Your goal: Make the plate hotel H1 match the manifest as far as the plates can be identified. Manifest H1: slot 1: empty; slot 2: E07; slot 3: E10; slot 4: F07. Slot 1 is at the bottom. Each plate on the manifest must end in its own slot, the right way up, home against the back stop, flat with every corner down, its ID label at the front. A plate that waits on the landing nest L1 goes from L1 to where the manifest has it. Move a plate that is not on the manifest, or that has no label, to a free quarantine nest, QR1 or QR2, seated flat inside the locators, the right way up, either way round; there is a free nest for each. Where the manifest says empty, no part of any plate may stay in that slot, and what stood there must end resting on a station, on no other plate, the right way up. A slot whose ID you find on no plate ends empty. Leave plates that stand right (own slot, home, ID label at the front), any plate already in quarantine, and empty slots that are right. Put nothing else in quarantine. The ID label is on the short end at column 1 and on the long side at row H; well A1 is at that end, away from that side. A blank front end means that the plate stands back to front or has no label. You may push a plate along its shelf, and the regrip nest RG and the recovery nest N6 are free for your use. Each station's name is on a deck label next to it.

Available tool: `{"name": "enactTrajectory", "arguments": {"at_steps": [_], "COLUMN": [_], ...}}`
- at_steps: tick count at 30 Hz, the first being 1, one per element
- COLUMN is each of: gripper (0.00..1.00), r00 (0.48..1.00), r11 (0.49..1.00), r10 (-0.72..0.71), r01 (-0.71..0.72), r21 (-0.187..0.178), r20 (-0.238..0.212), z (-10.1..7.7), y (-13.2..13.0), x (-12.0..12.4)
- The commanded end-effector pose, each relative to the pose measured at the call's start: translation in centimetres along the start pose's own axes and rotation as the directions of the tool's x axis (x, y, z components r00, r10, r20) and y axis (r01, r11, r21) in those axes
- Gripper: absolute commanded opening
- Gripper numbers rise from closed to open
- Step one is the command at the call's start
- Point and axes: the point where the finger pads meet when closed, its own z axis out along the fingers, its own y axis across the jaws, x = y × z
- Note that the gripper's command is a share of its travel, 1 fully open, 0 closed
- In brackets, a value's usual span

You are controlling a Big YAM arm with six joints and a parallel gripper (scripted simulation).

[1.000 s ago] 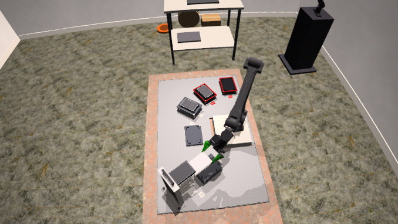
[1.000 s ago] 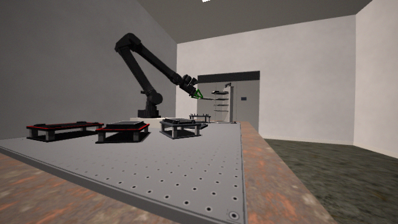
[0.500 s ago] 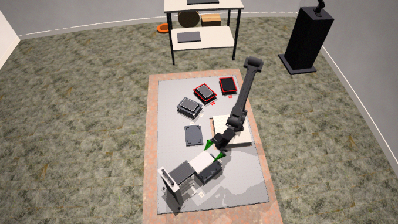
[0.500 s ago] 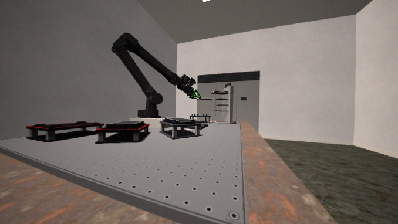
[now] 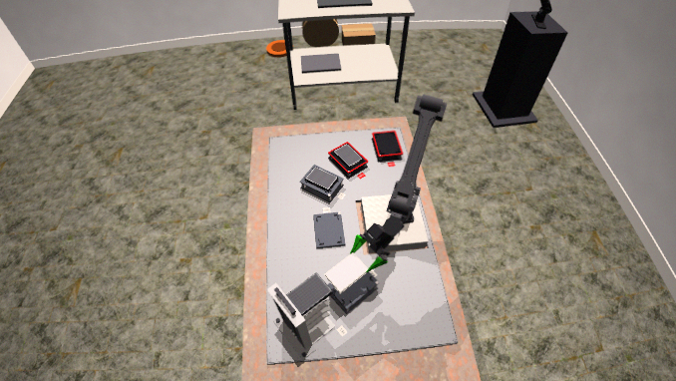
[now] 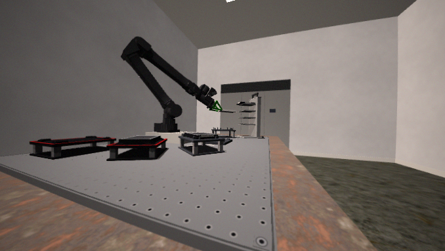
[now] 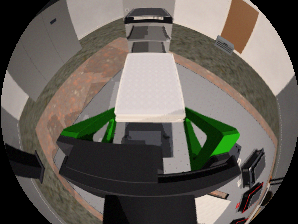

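My gripper [image 5: 367, 254] with green fingers is shut across the short end of a white plate [image 5: 347, 271] and holds it level in the air above a dark nest [image 5: 355, 294]. In the side view the plate [image 6: 228, 112] hangs well above that nest [image 6: 224, 131], pointing toward the plate hotel H1 [image 6: 249, 119]. The hotel stands at the deck's near corner, with a dark plate [image 5: 309, 291] on its top shelf. In the wrist view the white plate [image 7: 149, 90] lies between the fingers, with the hotel's shelves [image 7: 148, 23] straight ahead. I can read no label.
Two red-edged quarantine nests stand at the far end: one [image 5: 347, 157] carries a dark plate, the other [image 5: 387, 145] looks bare. A raised nest [image 5: 321, 181] carries another plate. A low flat nest [image 5: 329, 229] lies mid-deck. The arm's base sits on a white block.
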Motion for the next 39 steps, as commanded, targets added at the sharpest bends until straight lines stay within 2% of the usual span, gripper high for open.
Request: {"name": "enactTrajectory", "arguments": {"at_steps": [1,15,16,18,21,32,33,35,39], "gripper": [0.86,0.86,0.86,0.86,0.86,0.86,0.86,0.86,0.86], "r00": [1.000,1.000,0.997,0.997,0.999,0.999,0.998,0.999,0.999], "r11": [1.000,1.000,0.999,0.998,0.999,0.999,0.999,0.999,0.999], "r10": [0.020,0.020,0.043,0.047,0.029,0.024,0.033,0.024,0.024], "r01": [-0.019,-0.019,-0.041,-0.044,-0.028,-0.024,-0.032,-0.024,-0.024], "r21": [-0.018,-0.018,-0.033,-0.037,-0.025,-0.021,-0.028,-0.022,-0.022], "r20": [0.022,0.021,0.062,0.068,0.036,0.029,0.046,0.029,0.029], "z": [-0.9,-2.0,-2.4,-2.2,-1.6,-1.3,-1.4,-1.2,-1.1], "y": [0.5,0.5,1.2,1.2,0.8,0.8,1.1,0.8,0.8], "x": [-0.7,0.5,-2.2,-1.5,0.4,1.1,-0.1,1.2,1.4]}}
